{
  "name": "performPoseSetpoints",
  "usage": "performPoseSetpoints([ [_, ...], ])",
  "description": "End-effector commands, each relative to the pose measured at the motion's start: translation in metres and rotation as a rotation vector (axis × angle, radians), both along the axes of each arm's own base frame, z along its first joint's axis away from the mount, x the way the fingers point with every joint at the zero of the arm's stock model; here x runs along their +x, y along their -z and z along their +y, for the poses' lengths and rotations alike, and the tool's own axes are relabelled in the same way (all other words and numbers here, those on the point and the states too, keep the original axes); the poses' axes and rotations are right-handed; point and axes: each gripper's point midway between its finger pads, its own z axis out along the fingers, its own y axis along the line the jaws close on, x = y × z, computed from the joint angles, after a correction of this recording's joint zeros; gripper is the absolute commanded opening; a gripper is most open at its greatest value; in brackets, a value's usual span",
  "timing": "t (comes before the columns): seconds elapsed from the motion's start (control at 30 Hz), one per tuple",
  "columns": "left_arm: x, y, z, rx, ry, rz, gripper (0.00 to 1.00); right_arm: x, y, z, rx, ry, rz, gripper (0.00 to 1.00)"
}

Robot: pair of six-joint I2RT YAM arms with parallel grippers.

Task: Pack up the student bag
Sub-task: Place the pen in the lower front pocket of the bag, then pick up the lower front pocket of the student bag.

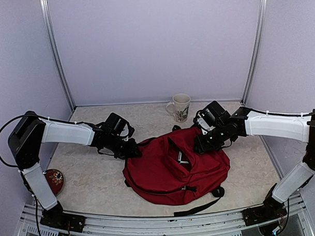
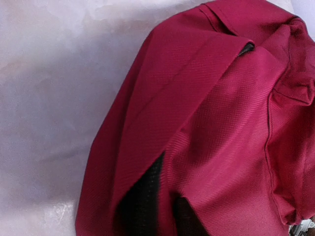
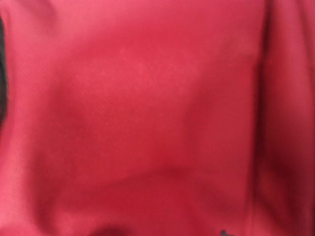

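Top external view puts the left fingers (image 1: 132,151) and right fingers (image 1: 200,145) apparently against the student bag (image 1: 164,174), grip state indeterminate; a shallow fabric pinch could slip, collapsing the opening.

Right wrist view: student bag (image 3: 147,118) fabric fills frame, blurred. Left wrist view: student bag cut off at right and bottom edges; dark shapes at bottom unidentifiable. Top view: left gripper (image 1: 133,151) and right gripper (image 1: 199,145) tips lost against student bag, jaw state unclear. Mug (image 1: 181,107) print too small to read. Red round object (image 1: 55,179) partly behind left arm (image 1: 39,187).
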Motion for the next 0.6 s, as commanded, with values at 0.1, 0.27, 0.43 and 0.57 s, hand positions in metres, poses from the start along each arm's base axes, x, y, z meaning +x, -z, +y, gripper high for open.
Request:
performPoseSetpoints([
  [0.1,-0.038,0.004,0.003,-0.015,0.036,-0.006,0.0,0.018,-0.015,0.021,0.026,-0.07,-0.042,0.41],
  [0.27,-0.082,0.011,0.025,0.038,0.002,0.001,0.0,0.012,-0.073,0.045,0.049,-0.126,-0.165,0.27],
  [0.43,-0.104,0.001,0.029,0.022,-0.017,-0.028,0.0,-0.03,-0.086,0.124,0.292,-0.351,-0.129,0.17],
  [0.57,-0.105,-0.001,0.035,0.042,-0.032,-0.037,0.0,-0.027,-0.065,0.149,0.281,-0.361,-0.077,0.09],
])
